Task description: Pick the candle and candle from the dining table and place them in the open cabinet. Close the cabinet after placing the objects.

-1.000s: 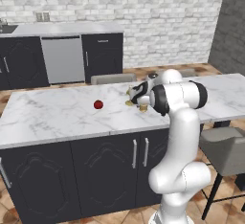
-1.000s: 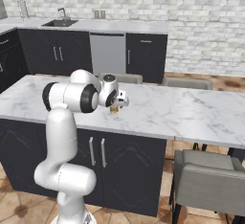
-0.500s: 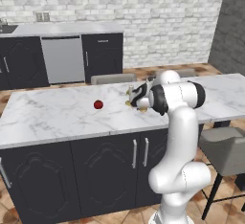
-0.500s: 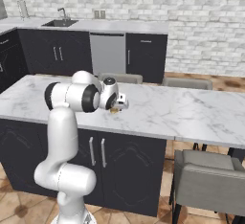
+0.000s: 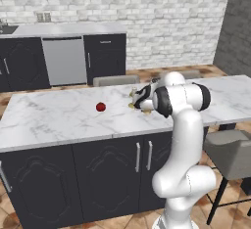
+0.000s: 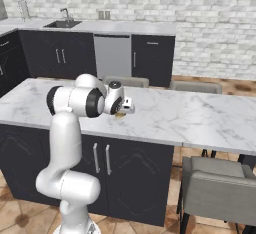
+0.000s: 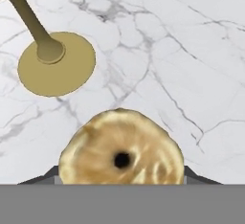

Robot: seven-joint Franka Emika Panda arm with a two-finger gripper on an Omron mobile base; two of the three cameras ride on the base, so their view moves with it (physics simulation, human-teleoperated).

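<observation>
The gripper [image 7: 121,182] sits low over the table [image 7: 191,50], with the squat candle [image 7: 121,151] directly between its fingers; the dark tips just peek out on either side of the wax. The jaws stand apart around the candle, but whether they already press its sides I cannot tell, since the contact points lie beneath the candle's rim. Ahead of the gripper and off to one side stands the candlestick [image 7: 55,62], close by but apart from the squat candle.

Risks, as I judge them: if the fingers meet the round wax off-centre, it could squirt out and roll along the marble. A lift that swings toward the candlestick could clip its slim stem and tip it over.

In the base views the arm's wrist covers most of the squat candle; the candlestick's top and foot show beside the hand [image 6: 120,116] in the left one. The candlestick's top is cut off in the hand view. The apple [image 5: 100,107] rests well off to the gripper's side
</observation>
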